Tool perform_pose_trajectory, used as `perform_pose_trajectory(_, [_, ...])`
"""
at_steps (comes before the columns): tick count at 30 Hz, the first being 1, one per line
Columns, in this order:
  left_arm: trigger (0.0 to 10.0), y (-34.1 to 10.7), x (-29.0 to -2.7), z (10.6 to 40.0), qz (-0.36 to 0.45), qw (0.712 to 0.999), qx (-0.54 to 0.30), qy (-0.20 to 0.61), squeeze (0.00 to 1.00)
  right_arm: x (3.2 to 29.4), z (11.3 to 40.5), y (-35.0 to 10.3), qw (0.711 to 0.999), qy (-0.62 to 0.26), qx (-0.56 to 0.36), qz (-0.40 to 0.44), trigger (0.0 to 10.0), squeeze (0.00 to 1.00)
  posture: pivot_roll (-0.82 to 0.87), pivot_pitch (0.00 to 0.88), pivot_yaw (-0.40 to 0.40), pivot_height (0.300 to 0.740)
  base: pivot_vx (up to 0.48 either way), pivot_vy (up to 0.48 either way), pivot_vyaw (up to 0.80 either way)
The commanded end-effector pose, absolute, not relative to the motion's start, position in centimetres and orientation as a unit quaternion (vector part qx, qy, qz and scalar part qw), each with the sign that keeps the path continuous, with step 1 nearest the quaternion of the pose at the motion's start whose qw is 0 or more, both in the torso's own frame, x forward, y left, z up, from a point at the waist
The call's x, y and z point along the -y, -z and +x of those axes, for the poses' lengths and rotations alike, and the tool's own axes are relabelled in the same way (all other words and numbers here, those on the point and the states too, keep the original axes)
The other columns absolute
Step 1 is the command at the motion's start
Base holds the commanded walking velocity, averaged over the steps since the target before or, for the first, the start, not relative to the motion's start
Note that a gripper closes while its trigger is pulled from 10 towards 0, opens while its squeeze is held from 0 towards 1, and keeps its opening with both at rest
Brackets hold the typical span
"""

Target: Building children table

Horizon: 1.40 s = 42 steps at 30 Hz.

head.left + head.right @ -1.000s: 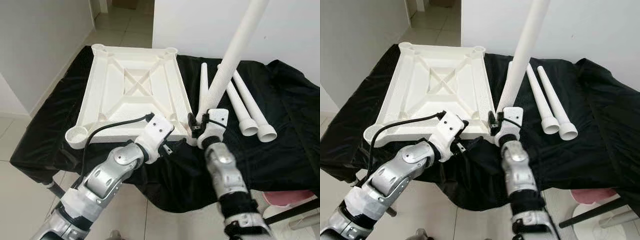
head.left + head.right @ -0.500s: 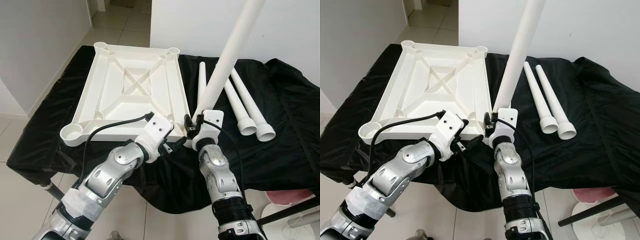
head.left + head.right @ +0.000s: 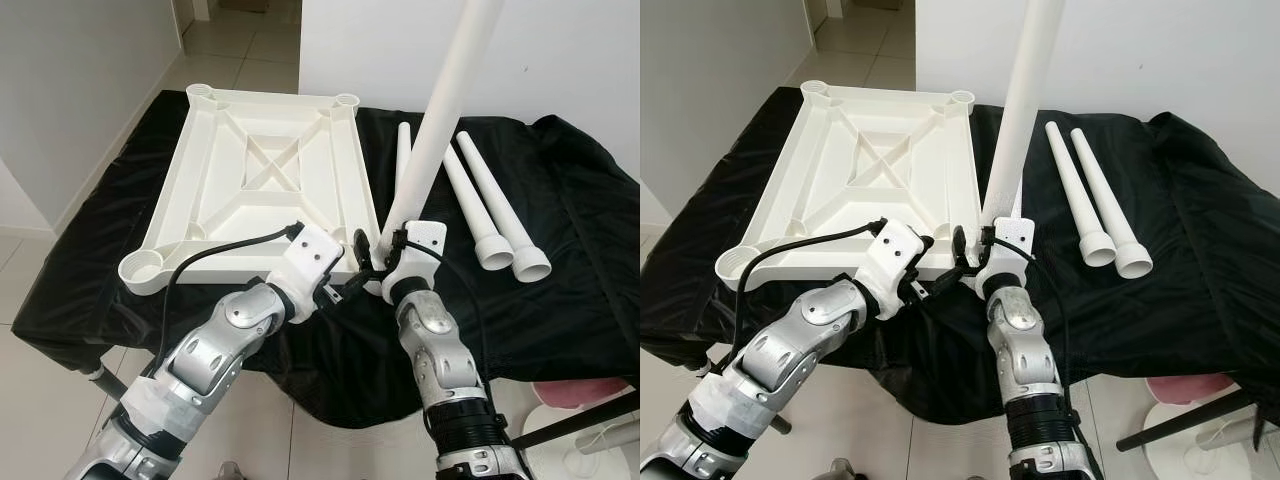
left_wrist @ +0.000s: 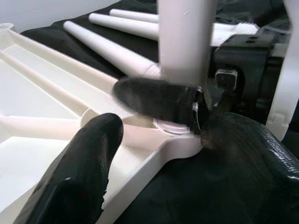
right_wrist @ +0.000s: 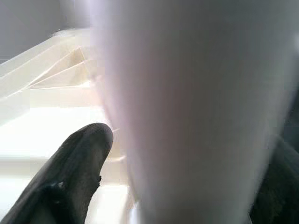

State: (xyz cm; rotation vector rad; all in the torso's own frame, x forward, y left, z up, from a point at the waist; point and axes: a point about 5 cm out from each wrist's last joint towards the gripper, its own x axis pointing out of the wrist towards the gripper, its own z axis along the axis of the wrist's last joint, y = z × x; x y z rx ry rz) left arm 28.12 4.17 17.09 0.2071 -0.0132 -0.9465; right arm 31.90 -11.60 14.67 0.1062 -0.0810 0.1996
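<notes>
white plastic tabletop (image 3: 262, 180) lies upside down on a black cloth (image 3: 560, 280), ribbed underside up, round leg sockets at its corners. the right gripper (image 3: 385, 262) is open around a long white table leg (image 3: 440, 105), which stands nearly upright with its lower end at the near right corner socket (image 4: 175, 126) of the tabletop. the left gripper (image 3: 345, 285) sits just beside that corner, fingers (image 4: 84, 158) apart, one finger above the tabletop rim and the other over the black cloth by the right gripper's finger. three more white legs (image 3: 490, 205) lie side by side on the cloth to the right of the tabletop.
</notes>
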Motion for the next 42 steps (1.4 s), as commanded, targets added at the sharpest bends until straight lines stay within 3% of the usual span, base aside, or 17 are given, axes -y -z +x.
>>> perform_pose_trajectory(1, [10.0, -16.7, -4.2, 27.9, 0.107, 0.874, 0.0, 0.474, 0.0, 11.7, 31.5, -14.5, 0.986, -0.153, 0.043, 0.043, 10.0, 0.0, 0.0, 0.05, -0.041, 0.74, 0.0, 0.0, 0.0])
perform_pose_trajectory(8, [10.0, -16.8, -4.2, 27.9, 0.106, 0.873, 0.001, 0.475, 0.0, 12.1, 31.6, -14.6, 0.981, -0.184, 0.051, 0.02, 10.0, 0.0, 0.0, 0.048, -0.042, 0.74, 0.0, 0.0, 0.0])
perform_pose_trajectory(14, [10.0, -16.9, -4.3, 27.1, 0.093, 0.859, 0.003, 0.503, 0.0, 14.0, 32.7, -15.0, 0.955, -0.29, 0.05, -0.044, 10.0, 0.0, 0.01, 0.045, -0.046, 0.74, 0.0, 0.0, 0.0])
perform_pose_trajectory(24, [10.0, -16.8, -4.5, 26.6, 0.092, 0.849, 0.002, 0.52, 0.0, 14.6, 33.5, -14.9, 0.94, -0.331, 0.037, -0.069, 10.0, 0.0, 0.02, 0.043, -0.045, 0.74, 0.0, 0.0, 0.0])
perform_pose_trajectory(25, [10.0, -16.8, -4.5, 26.6, 0.092, 0.848, 0.001, 0.521, 0.0, 14.6, 33.7, -14.8, 0.939, -0.334, 0.036, -0.069, 5.9, 0.0, 0.02, 0.043, -0.045, 0.74, 0.0, 0.0, 0.0])
perform_pose_trajectory(27, [10.0, -16.8, -4.5, 26.6, 0.092, 0.848, 0.0, 0.522, 0.0, 14.7, 33.8, -14.8, 0.938, -0.339, 0.035, -0.068, 5.9, 0.0, 0.02, 0.043, -0.045, 0.74, 0.0, 0.0, 0.0])
perform_pose_trajectory(28, [10.0, -16.8, -4.5, 26.5, 0.091, 0.847, 0.0, 0.523, 0.0, 14.7, 33.8, -14.7, 0.936, -0.343, 0.034, -0.066, 1.9, 0.0, 0.02, 0.043, -0.045, 0.74, 0.0, 0.0, 0.0])
perform_pose_trajectory(29, [10.0, -16.8, -4.5, 26.5, 0.091, 0.847, 0.0, 0.523, 0.0, 14.7, 33.8, -14.7, 0.936, -0.343, 0.034, -0.066, 1.9, 0.0, 0.02, 0.043, -0.045, 0.74, 0.0, 0.0, 0.0])
perform_pose_trajectory(30, [10.0, -16.8, -4.5, 26.5, 0.092, 0.847, -0.001, 0.524, 0.0, 14.7, 33.9, -14.5, 0.934, -0.352, 0.028, -0.061, 0.0, 0.0, 0.03, 0.041, -0.048, 0.74, 0.0, 0.0, 0.0])
perform_pose_trajectory(33, [10.0, -16.7, -4.5, 26.3, 0.09, 0.845, -0.004, 0.527, 0.0, 14.9, 33.8, -14.2, 0.934, -0.352, 0.025, -0.057, 0.0, 0.0, 0.03, 0.042, -0.049, 0.74, 0.0, 0.0, 0.0])
perform_pose_trajectory(34, [10.0, -16.7, -4.5, 26.2, 0.09, 0.844, -0.005, 0.528, 0.0, 15.0, 33.8, -14.1, 0.934, -0.351, 0.026, -0.053, 1.5, 0.0, 0.03, 0.041, -0.049, 0.74, 0.0, 0.0, 0.0])
perform_pose_trajectory(37, [10.0, -16.6, -4.5, 26.1, 0.091, 0.844, -0.005, 0.529, 0.0, 15.0, 33.8, -14.1, 0.935, -0.35, 0.027, -0.05, 1.5, 0.0, 0.03, 0.041, -0.049, 0.74, 0.0, 0.0, 0.0])
perform_pose_trajectory(38, [10.0, -16.6, -4.5, 26.1, 0.091, 0.844, -0.006, 0.529, 0.0, 15.1, 33.8, -14.0, 0.935, -0.352, 0.026, -0.046, 10.0, 0.0, 0.03, 0.04, -0.051, 0.74, 0.0, 0.0, 0.0])
perform_pose_trajectory(42, [10.0, -16.5, -4.4, 26.1, 0.09, 0.843, -0.007, 0.53, 0.0, 15.1, 33.6, -13.8, 0.937, -0.348, 0.025, -0.038, 10.0, 0.0, 0.03, 0.037, -0.052, 0.74, 0.0, 0.0, 0.0])
